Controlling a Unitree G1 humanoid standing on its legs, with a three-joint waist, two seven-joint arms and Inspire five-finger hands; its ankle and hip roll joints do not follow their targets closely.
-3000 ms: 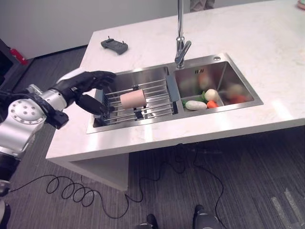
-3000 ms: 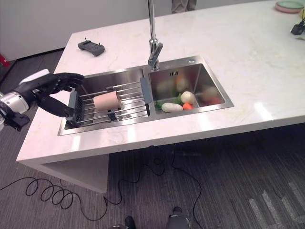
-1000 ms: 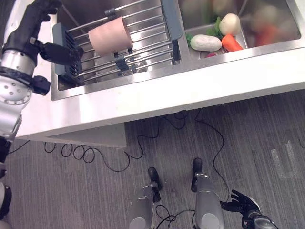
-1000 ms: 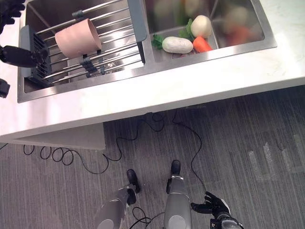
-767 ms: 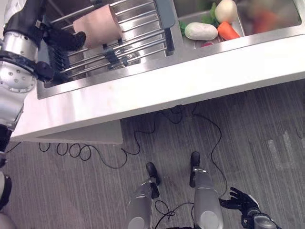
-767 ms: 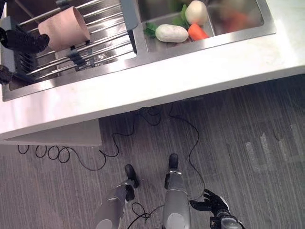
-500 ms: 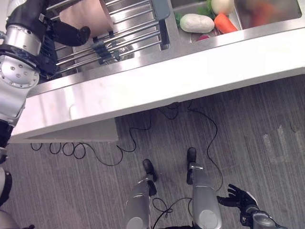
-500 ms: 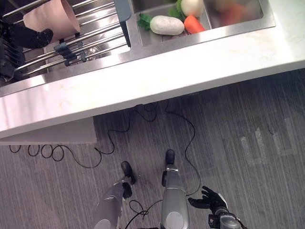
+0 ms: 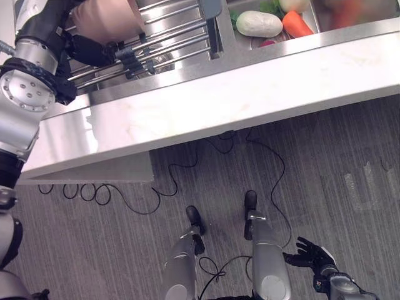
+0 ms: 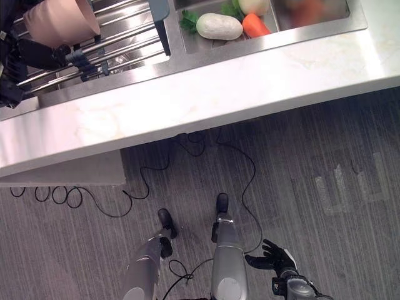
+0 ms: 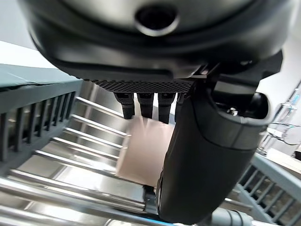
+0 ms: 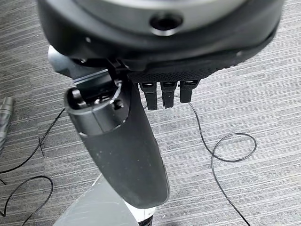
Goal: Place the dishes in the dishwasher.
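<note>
From the eye views, the pink cup (image 9: 107,17) lies on its side on the rack (image 9: 169,39) over the left sink basin, and the left hand (image 9: 87,49) reaches in with its thumb under the cup's near side, likely to lift it off the bars; vegetables (image 10: 220,25) sit in the right basin. In the left wrist view the fingers (image 11: 143,104) stand straight just short of the cup (image 11: 143,153), thumb spread, nothing gripped. In the right wrist view the right hand (image 12: 141,122) hangs idle above the floor (image 12: 254,99), fingers relaxed, empty.
</note>
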